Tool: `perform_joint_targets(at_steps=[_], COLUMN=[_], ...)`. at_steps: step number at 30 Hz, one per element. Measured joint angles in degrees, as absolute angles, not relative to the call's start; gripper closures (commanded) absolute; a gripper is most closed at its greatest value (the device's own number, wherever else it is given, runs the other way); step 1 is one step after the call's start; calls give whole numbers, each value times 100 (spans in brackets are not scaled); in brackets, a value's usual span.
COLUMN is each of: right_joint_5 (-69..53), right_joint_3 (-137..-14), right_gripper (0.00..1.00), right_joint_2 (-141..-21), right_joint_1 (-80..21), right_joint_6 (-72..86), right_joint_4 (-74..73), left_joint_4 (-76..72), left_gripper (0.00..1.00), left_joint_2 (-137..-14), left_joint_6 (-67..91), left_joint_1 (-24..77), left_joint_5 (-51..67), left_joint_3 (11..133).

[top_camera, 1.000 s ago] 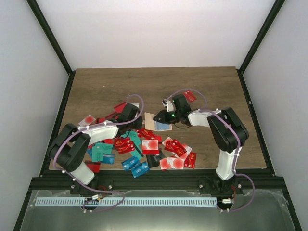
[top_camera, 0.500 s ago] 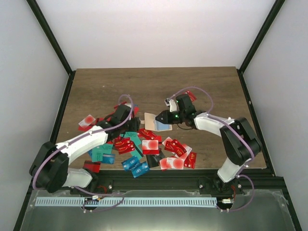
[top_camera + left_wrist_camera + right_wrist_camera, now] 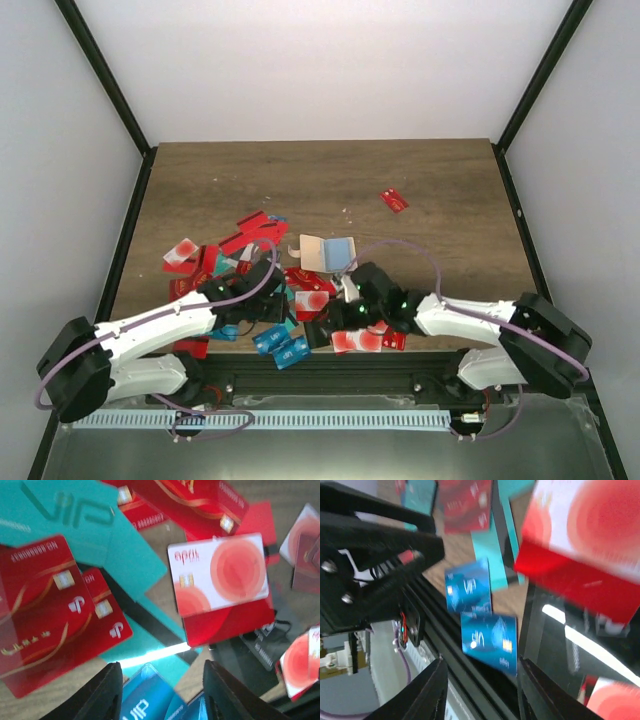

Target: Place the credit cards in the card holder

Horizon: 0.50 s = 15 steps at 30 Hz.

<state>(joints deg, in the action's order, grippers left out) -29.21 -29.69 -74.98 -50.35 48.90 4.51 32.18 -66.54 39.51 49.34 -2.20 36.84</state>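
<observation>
Credit cards [image 3: 262,300], mostly red with some teal, blue and white-and-red, lie scattered over the near half of the table. The card holder [image 3: 325,252], beige with light blue inside, lies open behind the pile, with no gripper on it. My left gripper [image 3: 276,305] hovers low over the pile, open and holding nothing [image 3: 161,666]; a blue VIP card [image 3: 142,700] lies under it. My right gripper [image 3: 342,314] is close beside it, also open and holding nothing [image 3: 482,665], above a blue VIP card [image 3: 487,637] at the table's front edge.
One red card [image 3: 394,200] lies alone at the back right. The black front rail [image 3: 330,372] runs just past the nearest cards. The two grippers are close together; the left arm's black body [image 3: 370,545] fills the left of the right wrist view.
Both arms have swung back from the card holder to the near side of the pile. The right gripper has let go of the holder, which now lies open, and its jaws have opened.
</observation>
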Motion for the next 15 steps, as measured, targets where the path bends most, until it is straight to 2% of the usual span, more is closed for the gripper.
perform_joint_targets(at_steps=[7, 15], right_joint_5=[-2320, -1929], right_joint_3=[-2187, -1909], right_gripper=[54, 54], right_joint_2=[-7537, -8228], right_joint_1=[-6401, -7017], right_joint_6=[6261, 7192], right_joint_4=[1127, 2163], left_joint_4=[3282, 3138], left_gripper=[69, 75], left_joint_2=[-6539, -6399], left_joint_6=[4379, 4626], left_joint_1=[5487, 5664], left_joint_5=[-134, -49], left_joint_3=[3197, 2864])
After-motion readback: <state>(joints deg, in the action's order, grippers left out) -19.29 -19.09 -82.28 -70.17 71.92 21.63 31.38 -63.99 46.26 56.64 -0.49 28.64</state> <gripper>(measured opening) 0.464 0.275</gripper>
